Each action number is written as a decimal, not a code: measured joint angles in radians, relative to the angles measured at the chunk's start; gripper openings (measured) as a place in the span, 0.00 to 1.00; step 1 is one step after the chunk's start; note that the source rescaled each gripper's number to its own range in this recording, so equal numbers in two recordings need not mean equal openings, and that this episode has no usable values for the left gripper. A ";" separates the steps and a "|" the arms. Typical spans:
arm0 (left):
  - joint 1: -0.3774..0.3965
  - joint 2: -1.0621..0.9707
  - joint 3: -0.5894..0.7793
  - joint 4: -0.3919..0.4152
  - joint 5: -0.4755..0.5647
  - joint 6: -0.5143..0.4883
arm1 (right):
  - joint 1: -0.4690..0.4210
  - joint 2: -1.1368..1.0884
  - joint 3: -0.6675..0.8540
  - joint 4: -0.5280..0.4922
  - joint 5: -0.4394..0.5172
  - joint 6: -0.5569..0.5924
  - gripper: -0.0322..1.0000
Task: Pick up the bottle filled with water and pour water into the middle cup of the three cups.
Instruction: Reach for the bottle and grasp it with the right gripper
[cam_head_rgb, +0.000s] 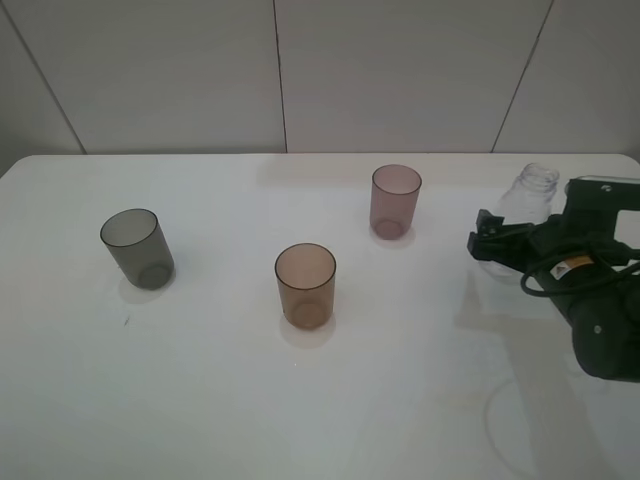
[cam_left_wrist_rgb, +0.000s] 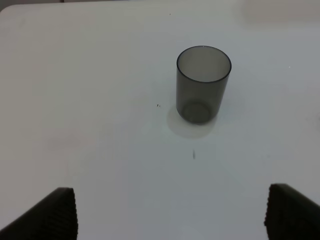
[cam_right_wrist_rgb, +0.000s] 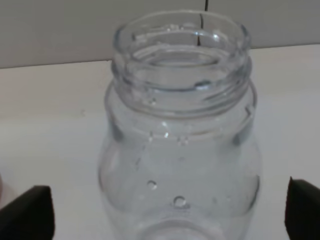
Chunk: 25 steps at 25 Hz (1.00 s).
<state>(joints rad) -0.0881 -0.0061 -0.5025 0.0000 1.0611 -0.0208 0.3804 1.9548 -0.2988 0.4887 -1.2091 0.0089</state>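
From the high camera you see that nothing of the pour is done: the small clear plastic bottle with the wide threaded neck and no cap (cam_head_rgb: 531, 196) stands upright on the white table (cam_head_rgb: 300, 410) at its far right, well apart from the three tumblers. The translucent amber-brown plastic tumbler in the middle (cam_head_rgb: 305, 285) looks empty, as do the smoky grey tumbler (cam_head_rgb: 137, 248) to its left and the mauve-pink tumbler (cam_head_rgb: 396, 200) further back. Your right gripper (cam_head_rgb: 486, 236) is at the bottle's lower body with its jaws spread, so by my reading you are at the approach to the grasp; closing, lifting, carrying to the amber cup and tipping are all left. A small yellow sticker sits on that arm, too small to read. In the left wrist view, your left gripper (cam_left_wrist_rgb: 172, 220) is released and holds nothing; its two dark fingertips frame bare table, with the grey tumbler (cam_left_wrist_rgb: 202, 82) upright ahead of it and apart from it. No writing shows there. In the right wrist view the bottle (cam_right_wrist_rgb: 180, 125) fills the picture, and the right gripper (cam_right_wrist_rgb: 165, 215) stands spread at full width, one fingertip at each side of the bottle, with table showing between each tip and the plastic, so nothing is grasped. Small bubbles cling to the wall, but you cannot read the water level. The bottle carries no label or brand.
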 joint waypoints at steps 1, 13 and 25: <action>0.000 0.000 0.000 0.000 0.000 0.000 | 0.000 0.012 -0.010 0.005 0.000 0.000 1.00; 0.000 0.000 0.000 0.000 0.000 0.000 | 0.000 0.127 -0.093 0.026 0.000 -0.082 1.00; 0.000 0.000 0.000 0.000 0.000 0.000 | -0.008 0.131 -0.126 0.074 0.001 -0.090 1.00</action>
<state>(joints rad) -0.0881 -0.0061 -0.5025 0.0000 1.0611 -0.0208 0.3725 2.0858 -0.4248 0.5630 -1.2081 -0.0810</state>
